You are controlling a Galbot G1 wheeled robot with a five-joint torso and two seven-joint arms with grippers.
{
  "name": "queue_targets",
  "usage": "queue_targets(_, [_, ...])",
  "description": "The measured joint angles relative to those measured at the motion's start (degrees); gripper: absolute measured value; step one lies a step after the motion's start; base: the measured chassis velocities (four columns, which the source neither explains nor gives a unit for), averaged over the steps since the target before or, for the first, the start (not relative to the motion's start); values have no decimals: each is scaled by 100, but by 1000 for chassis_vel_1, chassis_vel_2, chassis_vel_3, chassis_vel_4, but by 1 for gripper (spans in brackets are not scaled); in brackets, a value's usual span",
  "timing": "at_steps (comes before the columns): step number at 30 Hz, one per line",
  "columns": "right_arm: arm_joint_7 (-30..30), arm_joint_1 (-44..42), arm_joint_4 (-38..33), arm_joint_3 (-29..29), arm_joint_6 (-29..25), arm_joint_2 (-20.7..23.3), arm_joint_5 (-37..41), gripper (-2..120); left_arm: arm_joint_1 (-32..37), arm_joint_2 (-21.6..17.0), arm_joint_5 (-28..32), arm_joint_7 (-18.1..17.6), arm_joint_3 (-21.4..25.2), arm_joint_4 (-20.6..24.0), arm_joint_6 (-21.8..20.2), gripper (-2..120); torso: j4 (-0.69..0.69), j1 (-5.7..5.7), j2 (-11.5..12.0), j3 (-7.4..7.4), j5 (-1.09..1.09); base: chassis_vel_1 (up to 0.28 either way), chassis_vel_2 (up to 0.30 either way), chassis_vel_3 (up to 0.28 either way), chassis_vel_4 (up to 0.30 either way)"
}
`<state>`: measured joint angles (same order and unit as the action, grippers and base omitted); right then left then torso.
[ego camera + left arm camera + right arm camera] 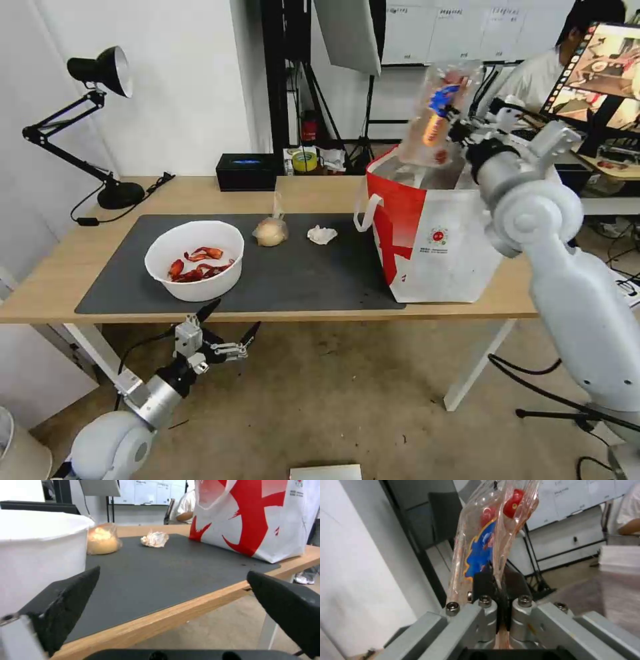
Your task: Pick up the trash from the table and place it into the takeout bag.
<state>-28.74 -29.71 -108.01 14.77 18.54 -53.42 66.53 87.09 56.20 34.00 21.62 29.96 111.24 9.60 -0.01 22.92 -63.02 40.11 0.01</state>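
Observation:
My right gripper is shut on the clear plastic packet with coloured print, holding it upright above the open mouth of the red-and-white takeout bag. Up close, the packet stands pinched between the black fingers. On the dark mat sit the white bowl of crayfish shells, the bagged tan bun and the crumpled tissue. My left gripper is held open just in front of the table's front edge, near the bowl. Past its fingertips lie the bun, tissue and bag.
A black desk lamp stands at the table's back left and a black rectangular box at the back edge. A person sits at a screen behind the bag. Cables and a stand cross the floor on the right.

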Motion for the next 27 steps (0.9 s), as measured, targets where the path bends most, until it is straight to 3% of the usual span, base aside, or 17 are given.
queue_targets(12, [107,-438,-8,88,92,9,41,0,-12,60,-40,-3,-95,4,0,100,1,0,0,0,-1,0,0,0,0])
queue_targets(18, [109,-508,-48,127,149,3,97,19,-27,64,-52,-4,-118,5,-5,100,1,0,0,0,-2,0,0,0,0])
queue_targets(20, [113,-559,-68,141,159,12,120,31,-43,60,-57,-9,-138,4,-9,100,1,0,0,0,-2,0,0,0,0])
queue_targets(24, [112,-611,-90,154,166,16,143,41,-65,50,-60,-13,-158,3,-12,100,1,0,0,0,-1,0,0,0,0])
queue_targets(27, [106,-665,-122,187,178,23,164,56,-93,37,-62,-21,-168,9,-23,100,1,0,0,0,-1,0,0,0,0])
